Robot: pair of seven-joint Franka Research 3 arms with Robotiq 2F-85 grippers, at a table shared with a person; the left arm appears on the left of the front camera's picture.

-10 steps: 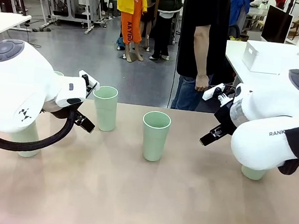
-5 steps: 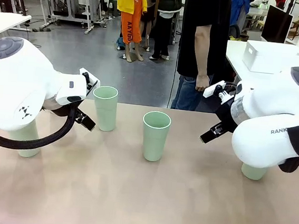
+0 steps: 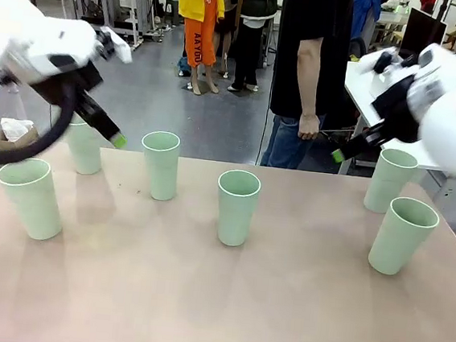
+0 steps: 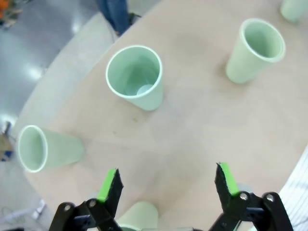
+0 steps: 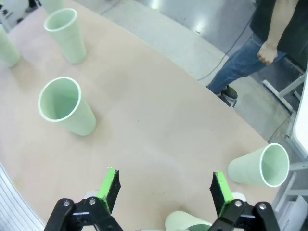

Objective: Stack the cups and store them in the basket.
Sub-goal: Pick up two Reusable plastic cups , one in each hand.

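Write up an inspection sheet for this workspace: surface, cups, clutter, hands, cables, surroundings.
Surface: tan table, flat, no spills seen.
Job's things: six cups, all upright, standing apart, none stacked.
Clutter: crumpled paper in a brown holder past the table's left edge.
Hands: left hand and right hand open, empty, high over the table.
Cables: black cable looping off the left arm.
Surroundings: person standing at the far side; other tables behind.

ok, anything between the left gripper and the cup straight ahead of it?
Nothing visible. The left gripper hangs open, with only bare table between it and that cup. One other cup shows low in view between the fingers; the rest stand off to the sides.
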